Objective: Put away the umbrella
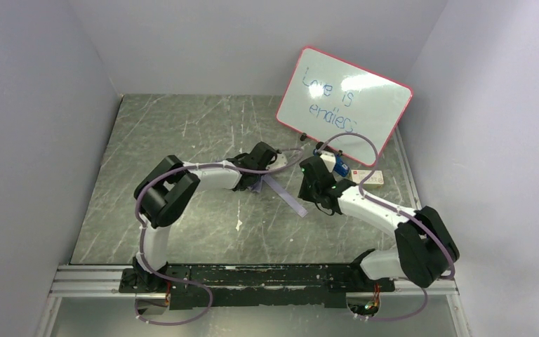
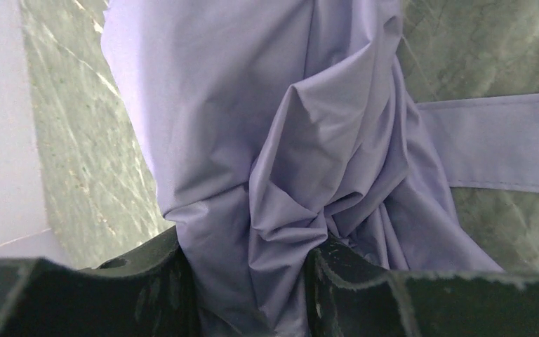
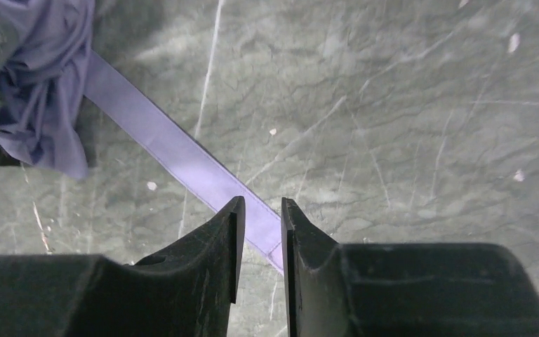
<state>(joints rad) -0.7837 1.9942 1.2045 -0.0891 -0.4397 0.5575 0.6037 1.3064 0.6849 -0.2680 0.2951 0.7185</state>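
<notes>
Black fingers of the left gripper [image 2: 249, 263] are seen at the bottom edge of the left wrist view, clamped on a bunch of crumpled lavender fabric of the umbrella [image 2: 267, 126]. The fabric is gathered into folds between the two fingers and spread upward over the grey-green marbled table [image 2: 84, 161]. A strap [image 2: 505, 140] of the same lavender is laid flat, running off to the right from the bundle.

Right wrist view: the right gripper [image 3: 260, 210] is held low over the table, jaws drawn nearly together with only a narrow slit between them. The strap is seen running diagonally from the bundle at upper left down to that slit, its end lying at the fingertips. Whether it is pinched cannot be told.

Top view: the umbrella is found near mid-table, under the left wrist and largely hidden by it. The strap is stretched toward the right gripper. A red-framed whiteboard [image 1: 344, 95] with blue handwriting is propped at the back right. A small white box [image 1: 372, 179] is noted on the table just in front of it.
</notes>
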